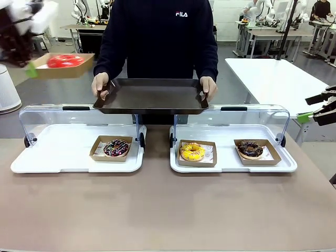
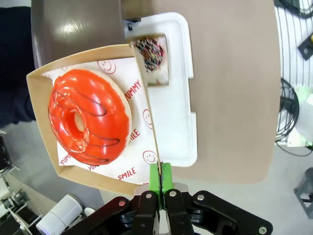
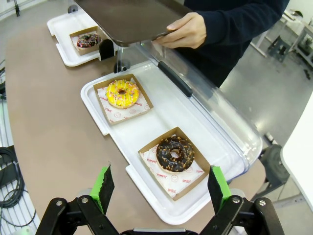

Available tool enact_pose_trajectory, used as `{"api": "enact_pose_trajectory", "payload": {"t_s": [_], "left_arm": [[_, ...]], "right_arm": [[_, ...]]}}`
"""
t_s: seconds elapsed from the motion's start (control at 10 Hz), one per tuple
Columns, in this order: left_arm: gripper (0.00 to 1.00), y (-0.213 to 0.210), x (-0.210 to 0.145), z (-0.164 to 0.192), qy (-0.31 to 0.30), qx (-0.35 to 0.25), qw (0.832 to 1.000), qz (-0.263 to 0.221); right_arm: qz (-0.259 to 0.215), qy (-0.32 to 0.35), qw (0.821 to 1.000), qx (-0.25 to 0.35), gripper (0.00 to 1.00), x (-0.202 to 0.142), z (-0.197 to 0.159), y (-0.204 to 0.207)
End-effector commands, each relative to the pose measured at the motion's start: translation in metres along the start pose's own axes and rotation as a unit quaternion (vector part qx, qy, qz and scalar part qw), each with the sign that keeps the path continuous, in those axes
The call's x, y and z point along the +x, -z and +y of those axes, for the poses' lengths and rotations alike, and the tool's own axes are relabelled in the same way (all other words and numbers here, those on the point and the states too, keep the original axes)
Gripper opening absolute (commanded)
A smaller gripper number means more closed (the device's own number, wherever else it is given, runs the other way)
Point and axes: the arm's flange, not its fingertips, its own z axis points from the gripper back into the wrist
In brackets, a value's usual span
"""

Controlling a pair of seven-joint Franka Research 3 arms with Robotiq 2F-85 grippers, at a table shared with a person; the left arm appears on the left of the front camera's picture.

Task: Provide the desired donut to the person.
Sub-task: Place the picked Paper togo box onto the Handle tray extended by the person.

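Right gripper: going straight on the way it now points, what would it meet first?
Probably the chocolate donut in its cardboard box on the white tray, framed between the open right gripper's fingers, nothing in between. Depth is unclear; it might hit bare tray beside it.

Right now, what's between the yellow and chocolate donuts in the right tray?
Bare white tray between yellow donut and chocolate donut, per front and right wrist views.

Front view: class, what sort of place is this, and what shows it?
Probably a robotics lab staged as a donut counter: white display trays with clear lids, boxed donuts, a person holding a dark serving tray, workbenches behind.
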Motion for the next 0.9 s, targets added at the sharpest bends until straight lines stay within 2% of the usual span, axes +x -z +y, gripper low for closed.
{"api": "enact_pose_trajectory", "payload": {"t_s": [0.0,0.3,0.4,0.5,0.6,0.7,0.8], "left_arm": [[0.01,0.02,0.034,0.037,-0.014,-0.04,0.999,-0.024],[0.01,0.075,0.092,0.067,0.038,-0.029,0.998,-0.033],[0.01,0.09,0.1,0.074,0.04,-0.021,0.998,-0.033],[0.01,0.105,0.11,0.077,0.049,0.011,0.998,-0.027],[0.01,0.12,0.122,0.078,0.056,-0.002,0.998,-0.035],[0.01,0.133,0.128,0.077,0.048,-0.001,0.998,-0.028],[0.01,0.144,0.131,0.08,0.043,0.026,0.999,-0.001]], "right_arm": [[-0.01,-0.001,1.0,0.005,1.0,-0.002,-0.001,0.002],[-0.01,-0.001,1.0,0.005,1.0,-0.002,-0.001,0.002],[-0.01,-0.001,1.0,0.005,1.0,-0.002,-0.001,0.002],[-0.01,-0.001,1.0,0.005,1.0,-0.002,-0.001,0.002],[-0.01,-0.001,1.0,0.005,1.0,-0.002,-0.001,0.002],[-0.01,-0.001,1.0,0.005,1.0,-0.002,-0.001,0.002],[-0.01,-0.001,1.0,0.005,1.0,-0.002,-0.001,0.002]]}}
